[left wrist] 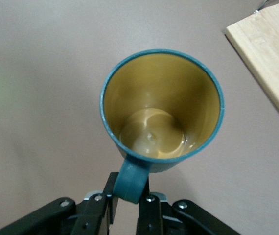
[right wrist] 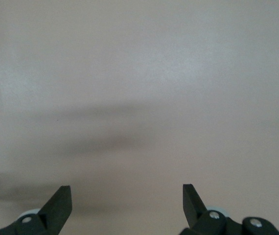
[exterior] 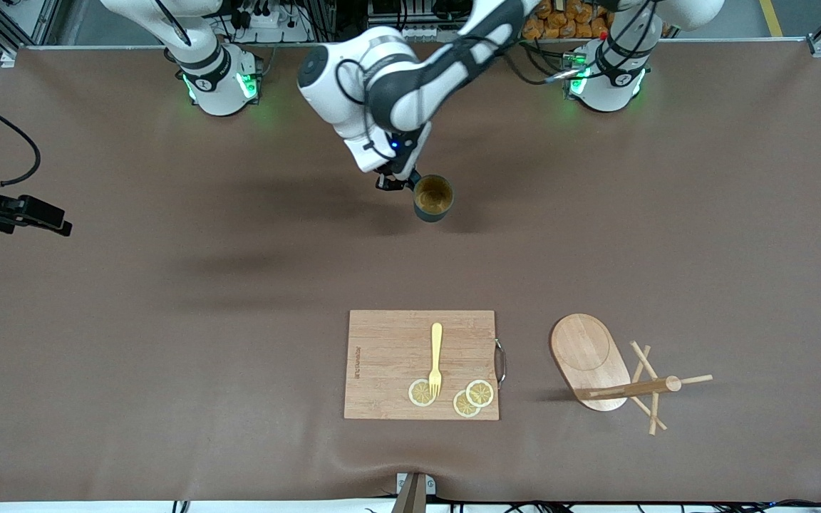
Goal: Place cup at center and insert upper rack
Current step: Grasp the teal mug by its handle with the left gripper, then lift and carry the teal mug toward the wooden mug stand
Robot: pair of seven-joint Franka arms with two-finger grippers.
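The cup (exterior: 433, 198), dark teal with a tan inside, is held upright in the air near the middle of the table, toward the robots' bases. My left gripper (exterior: 402, 183) is shut on its loop handle (left wrist: 132, 180); in the left wrist view the left gripper (left wrist: 128, 193) pinches that handle below the cup (left wrist: 161, 105). The cup hangs well above the table. The upper rack (exterior: 589, 356) stands upright on its base, nearer to the front camera, toward the left arm's end. My right gripper (exterior: 61, 222) is open and waits over the right arm's end; the right gripper (right wrist: 127, 193) holds nothing.
A rectangular wooden cutting board (exterior: 389, 356) lies nearer to the front camera than the cup. It carries a yellow fork (exterior: 436, 356) and three lemon slices (exterior: 479, 392). The board's corner (left wrist: 271, 54) shows in the left wrist view.
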